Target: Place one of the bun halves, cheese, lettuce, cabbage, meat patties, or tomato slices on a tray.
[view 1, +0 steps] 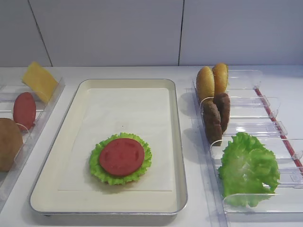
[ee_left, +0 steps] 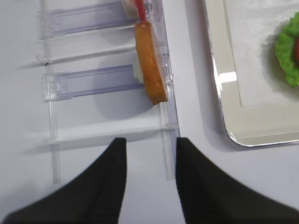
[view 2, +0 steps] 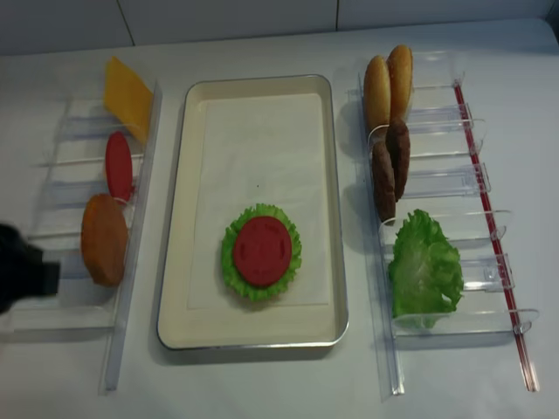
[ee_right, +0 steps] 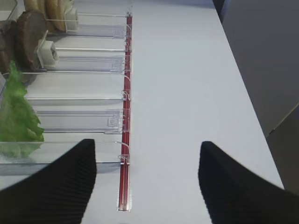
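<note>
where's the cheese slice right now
In the exterior high view the cheese leans at the far end of the left bin, behind a tomato slice.

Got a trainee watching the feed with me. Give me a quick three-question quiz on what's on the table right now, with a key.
1. True or false: the tomato slice on the tray lies directly on the paper liner.
2. Which item stands in the rack to the right of the tray? A) cheese B) meat patties C) a tomato slice
3. Fill in: the right gripper has its jaws ____.

Key
1. False: it lies on a lettuce leaf.
2. B: the patties stand between the bun halves and the loose lettuce.
3. Open, with nothing between them.
</note>
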Controlling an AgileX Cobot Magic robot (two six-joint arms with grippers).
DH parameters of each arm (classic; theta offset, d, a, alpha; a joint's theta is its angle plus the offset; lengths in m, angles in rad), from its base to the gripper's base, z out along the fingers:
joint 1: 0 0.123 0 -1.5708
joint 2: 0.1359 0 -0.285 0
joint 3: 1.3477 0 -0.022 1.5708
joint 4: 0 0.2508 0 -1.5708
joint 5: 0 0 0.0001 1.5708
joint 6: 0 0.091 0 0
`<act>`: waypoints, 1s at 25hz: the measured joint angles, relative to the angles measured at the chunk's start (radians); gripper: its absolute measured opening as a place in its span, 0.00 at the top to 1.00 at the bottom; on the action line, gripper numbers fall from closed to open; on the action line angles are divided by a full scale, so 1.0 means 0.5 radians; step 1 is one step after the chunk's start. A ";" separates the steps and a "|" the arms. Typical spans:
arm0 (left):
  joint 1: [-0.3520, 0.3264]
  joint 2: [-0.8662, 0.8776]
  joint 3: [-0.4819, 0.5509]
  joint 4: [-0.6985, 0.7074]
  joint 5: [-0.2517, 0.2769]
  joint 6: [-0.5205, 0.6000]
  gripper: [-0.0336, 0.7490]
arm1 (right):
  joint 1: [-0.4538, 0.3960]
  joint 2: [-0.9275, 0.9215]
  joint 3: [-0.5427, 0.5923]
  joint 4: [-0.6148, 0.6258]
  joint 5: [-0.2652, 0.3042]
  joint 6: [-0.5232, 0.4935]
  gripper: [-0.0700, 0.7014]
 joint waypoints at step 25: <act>0.000 -1.583 0.810 -0.332 -0.110 0.305 0.62 | 0.000 0.000 0.000 0.000 0.000 0.000 0.30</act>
